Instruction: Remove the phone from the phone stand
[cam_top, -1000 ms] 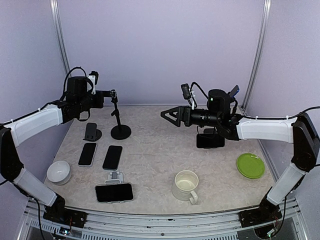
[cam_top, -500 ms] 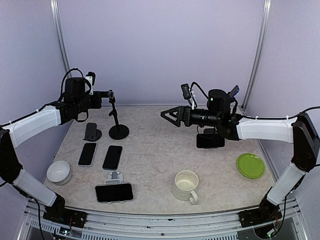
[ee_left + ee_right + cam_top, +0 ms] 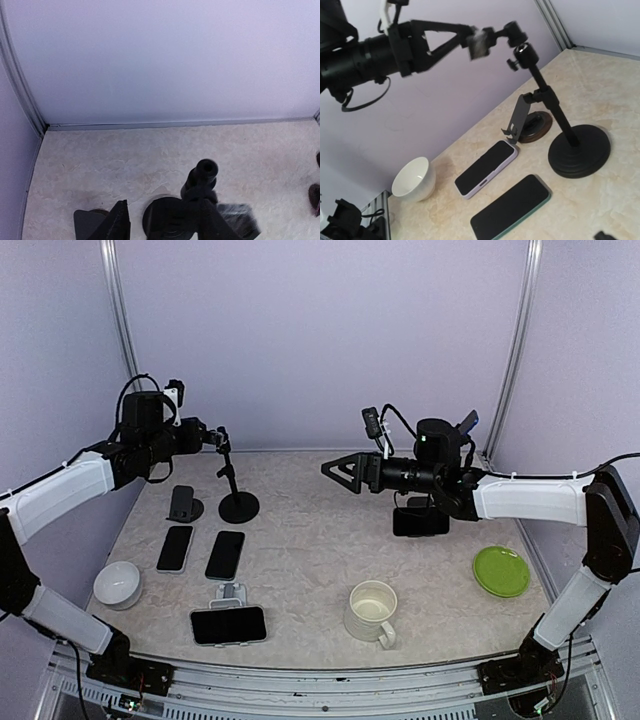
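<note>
Phone [image 3: 228,625] sits landscape in the white stand [image 3: 232,592] at the near edge, left of the mug [image 3: 372,610]. I see a second phone [image 3: 420,523] propped up beneath the right arm. A pale-edged phone [image 3: 175,548] and a dark-edged phone [image 3: 225,555] lie flat near the small black stand [image 3: 185,504]. Left gripper [image 3: 217,436], fingers apart, is at the head of the pole stand [image 3: 240,504]; I cannot tell if they touch. Right gripper [image 3: 328,469] hangs mid-table, jaws wide, holding nothing.

Left wrist cam, looking down: two dark fingers [image 3: 117,225] spread apart at btm edge. Btwn them, a black stand [image 3: 205,171] w/ round base & knob-topped pole, on a beige marbled table [image 3: 125,155]. Lilac wall [image 3: 160,60] behind.
</note>
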